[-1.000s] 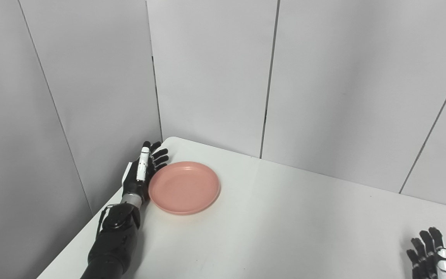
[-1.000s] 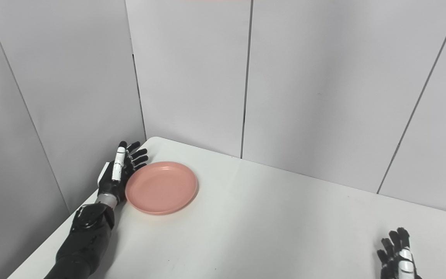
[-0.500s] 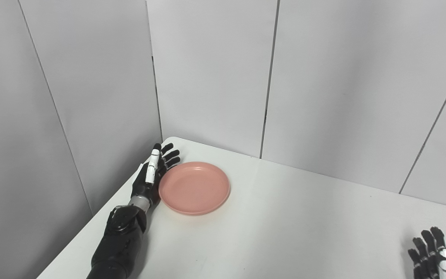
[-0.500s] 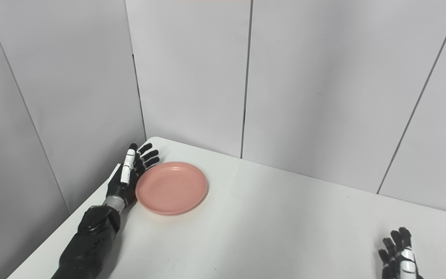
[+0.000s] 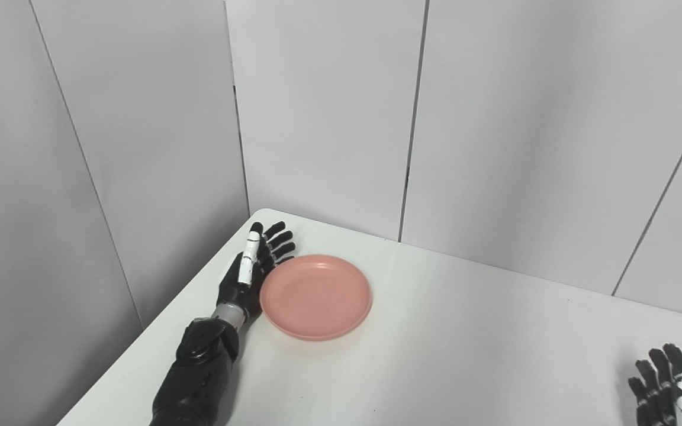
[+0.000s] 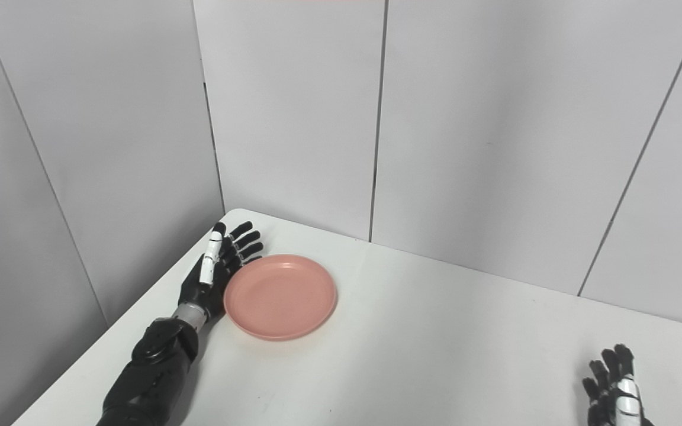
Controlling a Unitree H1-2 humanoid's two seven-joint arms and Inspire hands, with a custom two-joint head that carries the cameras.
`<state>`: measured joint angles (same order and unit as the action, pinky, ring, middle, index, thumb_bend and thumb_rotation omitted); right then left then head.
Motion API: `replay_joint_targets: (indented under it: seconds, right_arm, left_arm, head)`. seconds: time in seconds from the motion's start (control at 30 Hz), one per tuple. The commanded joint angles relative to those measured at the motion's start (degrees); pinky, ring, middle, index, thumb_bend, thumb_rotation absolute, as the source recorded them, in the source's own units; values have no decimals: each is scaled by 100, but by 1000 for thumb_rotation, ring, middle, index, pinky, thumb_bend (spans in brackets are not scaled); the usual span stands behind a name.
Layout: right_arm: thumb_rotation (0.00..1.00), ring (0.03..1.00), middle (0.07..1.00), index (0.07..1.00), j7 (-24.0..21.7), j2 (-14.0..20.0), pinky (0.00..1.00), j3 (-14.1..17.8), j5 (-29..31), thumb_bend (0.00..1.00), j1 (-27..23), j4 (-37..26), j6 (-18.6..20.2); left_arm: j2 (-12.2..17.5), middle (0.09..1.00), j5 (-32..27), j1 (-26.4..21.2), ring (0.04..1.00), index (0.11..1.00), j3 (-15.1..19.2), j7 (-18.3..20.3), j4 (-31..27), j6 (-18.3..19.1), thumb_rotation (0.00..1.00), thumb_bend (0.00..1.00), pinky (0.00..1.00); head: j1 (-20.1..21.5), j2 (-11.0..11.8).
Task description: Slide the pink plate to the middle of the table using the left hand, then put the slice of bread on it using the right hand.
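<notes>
The pink plate [image 5: 316, 296] lies flat on the white table [image 5: 465, 355] near its far left corner. My left hand [image 5: 252, 269] is open, fingers straight and apart, its palm side pressed against the plate's left rim; it also shows in the right eye view [image 6: 214, 272]. My right hand [image 5: 666, 387] is open, fingers up, low at the bottom right edge of the picture, partly cut off. No slice of bread is in view.
Grey wall panels [image 5: 329, 118] close off the table at the back and on the left. The table's left edge [image 5: 157, 331] runs beside my left forearm. White tabletop lies between the plate and the right hand.
My left hand has pushed the pink plate to the right and slightly toward me across both steps. The right hand has barely moved.
</notes>
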<state>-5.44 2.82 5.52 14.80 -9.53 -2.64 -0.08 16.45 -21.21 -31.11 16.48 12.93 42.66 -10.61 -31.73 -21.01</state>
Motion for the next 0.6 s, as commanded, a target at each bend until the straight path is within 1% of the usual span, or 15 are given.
replay_joint_targets:
  seconds: [0.0, 0.37, 0.43, 0.57]
  right_arm:
    - [922, 1000, 1000, 1000, 7, 7, 1000, 27, 4, 506, -133, -168, -141]
    - [905, 1000, 1000, 1000, 26, -12, 1000, 18, 16, 505, -128, -222, -126]
    - [907, 1000, 1000, 1000, 15, -6, 1000, 9, 18, 505, -128, -228, -127]
    - [925, 1000, 1000, 1000, 23, -13, 1000, -4, 8, 488, -128, -256, -124]
  left_arm:
    - [7, 872, 28, -118, 869, 846, -74, 111, -138, -14, 991, 694, 817]
    - [-373, 873, 86, 47, 857, 842, -273, -44, -728, 210, 954, 692, 783]
    - [-412, 884, 133, 102, 875, 850, -348, -49, -862, 268, 978, 692, 816]
    - [-480, 888, 213, 202, 881, 859, -442, -79, -1076, 430, 985, 705, 833]
  head:
    - [2, -7]
    - [37, -37]
    - [46, -34]
    - [67, -37]
